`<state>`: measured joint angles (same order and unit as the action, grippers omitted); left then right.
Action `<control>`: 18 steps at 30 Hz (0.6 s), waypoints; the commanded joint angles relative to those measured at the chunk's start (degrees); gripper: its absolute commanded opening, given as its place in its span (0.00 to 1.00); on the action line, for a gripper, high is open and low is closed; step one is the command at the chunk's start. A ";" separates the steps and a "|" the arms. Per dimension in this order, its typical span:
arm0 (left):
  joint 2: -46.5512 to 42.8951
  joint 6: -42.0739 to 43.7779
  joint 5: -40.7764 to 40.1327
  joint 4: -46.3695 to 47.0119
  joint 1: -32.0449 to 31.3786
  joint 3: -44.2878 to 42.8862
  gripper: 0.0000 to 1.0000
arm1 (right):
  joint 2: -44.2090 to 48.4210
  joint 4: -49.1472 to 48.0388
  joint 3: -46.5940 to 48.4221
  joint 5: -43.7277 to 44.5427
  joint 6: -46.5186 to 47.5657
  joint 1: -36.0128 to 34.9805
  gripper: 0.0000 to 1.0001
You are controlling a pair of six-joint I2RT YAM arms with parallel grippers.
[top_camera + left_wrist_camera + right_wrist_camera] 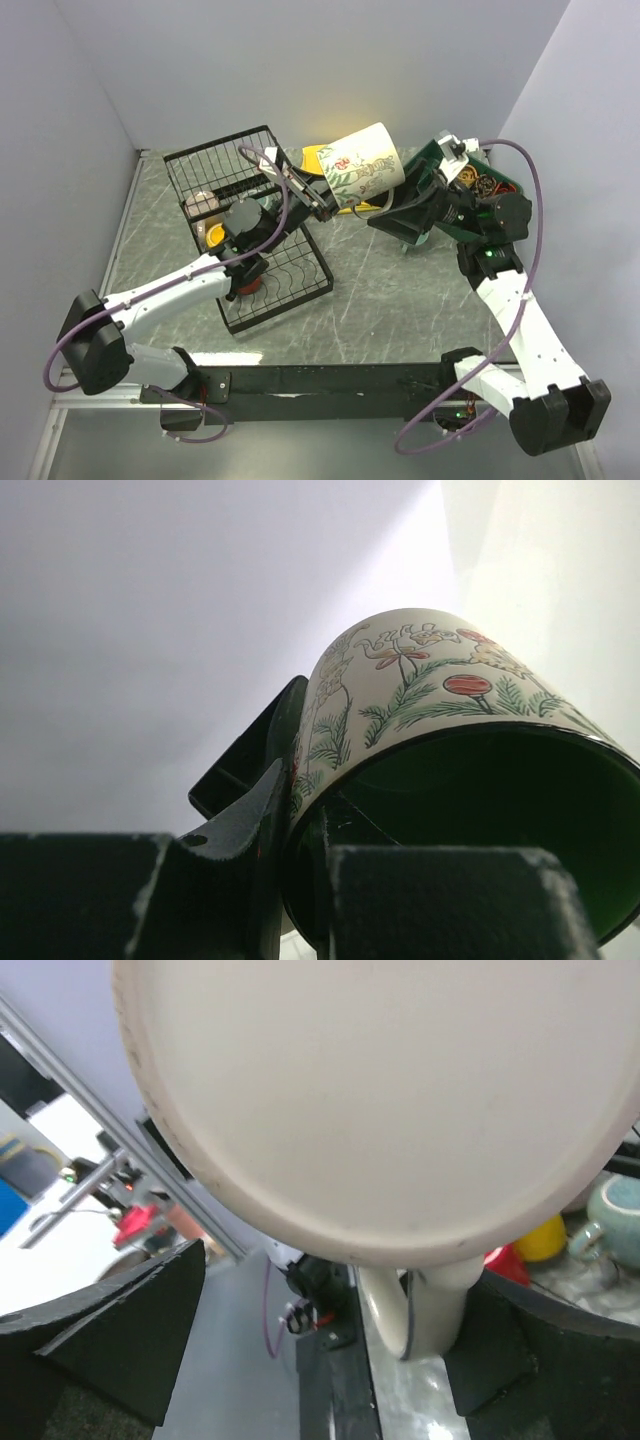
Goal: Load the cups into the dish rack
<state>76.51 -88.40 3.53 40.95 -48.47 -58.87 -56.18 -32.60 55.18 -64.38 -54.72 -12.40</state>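
The cream flowered cup (362,165) hangs on its side above the far middle of the bench (400,300), just off the right-hand side of the dish rack (215,165), which sits toward the far left corner. The left end effector (325,205) is pinching the cup by its rim, with one finger (250,810) outside the wall and the other inside the dark green interior. The right end effector (400,210) is spread wide at the cup's base. From its wrist the pale underside fills the view and neither finger touches it, so the load looks to be on the left arm alone. The step in hand appears to be passing this cup to the right arm. A rim pinch on glossy ceramic can swivel, so the left wrist should turn slowly. The right gripper had best close on the cup before the left gripper lets go. The cup should then go down into a free part of the tall basket without knocking what is already there. The basket holds a yellow cup (213,236), and a red cup (250,283) shows on the slotted tray, half hidden under the left arm. A tray (500,180) near the far right corner holds small brownish items, too small to identify
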 commanded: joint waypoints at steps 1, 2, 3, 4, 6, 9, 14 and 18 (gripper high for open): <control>-4.70 -4.06 -7.57 9.07 -1.28 -0.46 0.01 | -2.35 -13.28 1.16 -1.10 -9.17 0.36 0.88; -4.79 -4.06 -8.27 7.93 -1.37 -0.37 0.01 | -2.53 -13.54 1.42 -1.27 -9.26 0.19 0.85; -4.62 -4.23 -8.80 7.48 -1.63 -0.54 0.01 | -2.79 -13.63 1.42 -1.45 -9.53 0.10 0.80; -4.35 -4.50 -8.72 7.39 -1.63 -0.63 0.01 | -3.31 -13.72 1.51 -1.45 -9.88 -0.07 0.77; -3.22 -4.94 -8.10 7.74 -1.80 -1.15 0.01 | -3.58 -12.84 1.34 -1.54 -9.53 -0.69 0.68; -2.07 -5.03 -7.75 8.27 -2.33 -1.60 0.01 | -2.88 -12.14 -0.51 -0.84 -9.09 -1.22 0.59; -1.10 -4.32 -8.19 7.56 -3.12 -2.56 0.01 | -2.53 -10.29 -1.30 -0.22 -8.03 -1.48 0.44; 0.21 -3.54 -8.63 7.30 -4.00 -3.62 0.01 | -2.70 -12.39 -1.56 0.13 -10.14 -1.40 0.37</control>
<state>76.58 -92.51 -2.02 40.58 -51.81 -57.89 -60.42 -40.53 53.23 -64.27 -62.39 -12.97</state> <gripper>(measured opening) 0.158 0.410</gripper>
